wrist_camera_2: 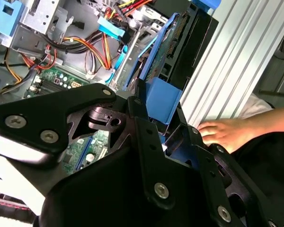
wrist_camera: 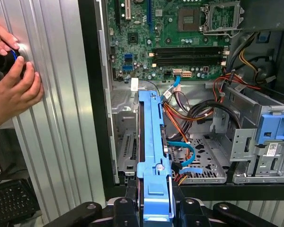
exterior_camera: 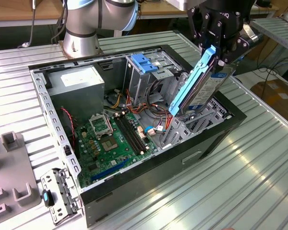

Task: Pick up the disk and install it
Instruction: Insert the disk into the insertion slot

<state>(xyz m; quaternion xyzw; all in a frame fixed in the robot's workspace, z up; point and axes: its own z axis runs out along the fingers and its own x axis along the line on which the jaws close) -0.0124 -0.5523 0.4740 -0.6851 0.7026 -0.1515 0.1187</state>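
Fingers (exterior_camera: 226, 45) of the one gripper (exterior_camera: 215, 55) are being pressed onto the upper end of the one disk (exterior_camera: 201, 88), which is being pinched between them by its blue rails.

One ribbed metal table (exterior_camera: 259, 167) is being used as the support for one open computer case (exterior_camera: 134, 194), and one arm base (exterior_camera: 81, 28) is being shown standing on the table behind the case. Inside the case, one green motherboard (exterior_camera: 105, 139) is being shown lying flat. One grey power-supply box (exterior_camera: 79, 84) is being shown beside it toward the exterior view's left, and one light-blue latch plate (exterior_camera: 143, 62) on top of the drive cage at the back.

The disk is being held steeply tilted over the case's corner at the exterior view's right. Its lower end is being dipped toward the metal drive bay (exterior_camera: 192, 127) there; whether it is touching the bay cannot be told.

In the first wrist view, two hands (wrist_camera: 12, 90) are being rested on the table just beside the case, closed round one small dark object (wrist_camera: 2, 59). In the second wrist view, one hand (wrist_camera_2: 222, 135) is being shown on the table.
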